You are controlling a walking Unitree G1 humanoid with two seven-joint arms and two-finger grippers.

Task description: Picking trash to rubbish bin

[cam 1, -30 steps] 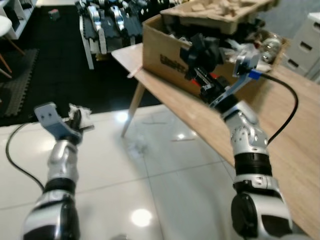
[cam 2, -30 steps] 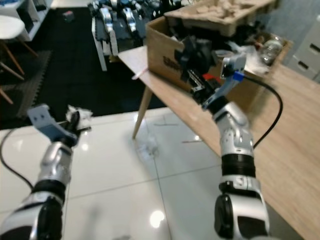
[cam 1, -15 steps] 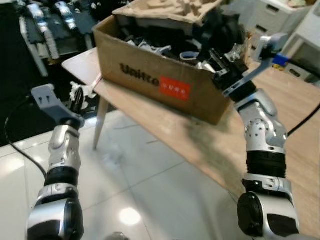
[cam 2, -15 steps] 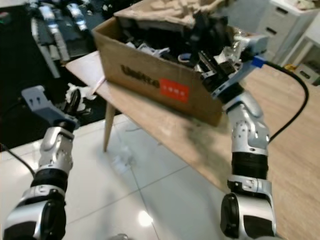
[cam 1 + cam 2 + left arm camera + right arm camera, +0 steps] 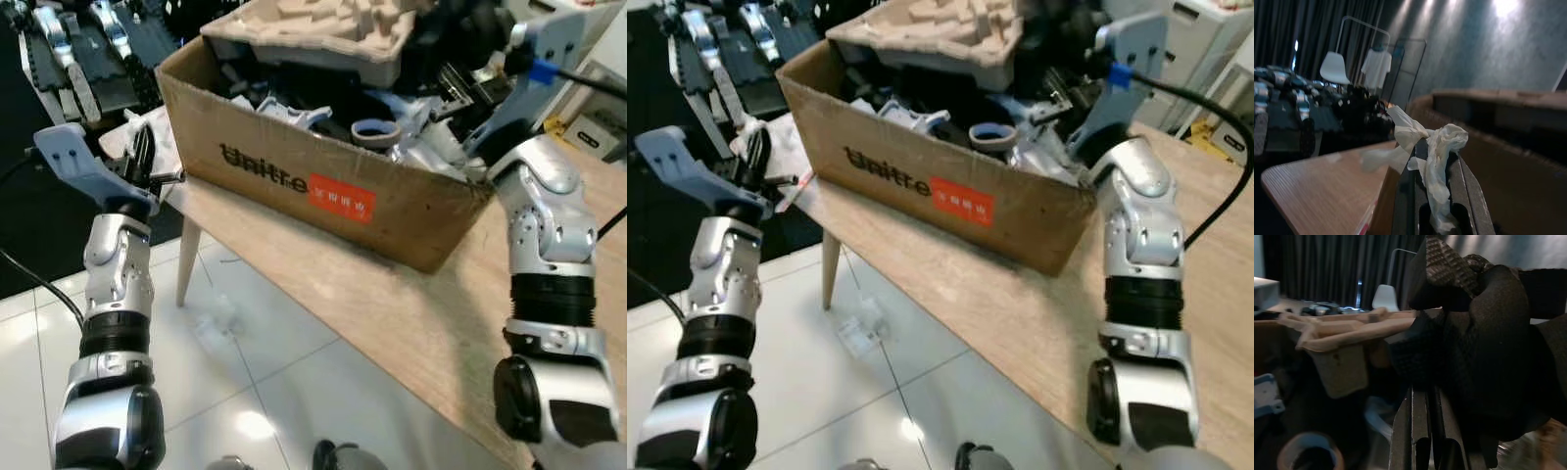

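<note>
My left gripper is shut on a crumpled white tissue, held up beside the left end of the brown cardboard box. In the left wrist view the tissue drapes over the closed fingers, with the box wall just behind. My right gripper is raised over the box's right end, shut on a crumpled black piece of trash. That black trash bulges over the fingertips in the right wrist view. The box is full of mixed rubbish.
The box stands on a wooden table, topped by a moulded pulp tray, with a tape roll inside. A clear plastic scrap lies on the white tiled floor. Black robot parts lie at the back left.
The whole view has swung towards the table, so the box now looks near and large. Both grippers keep their hold and now stand at the box, the right one over its opening.
</note>
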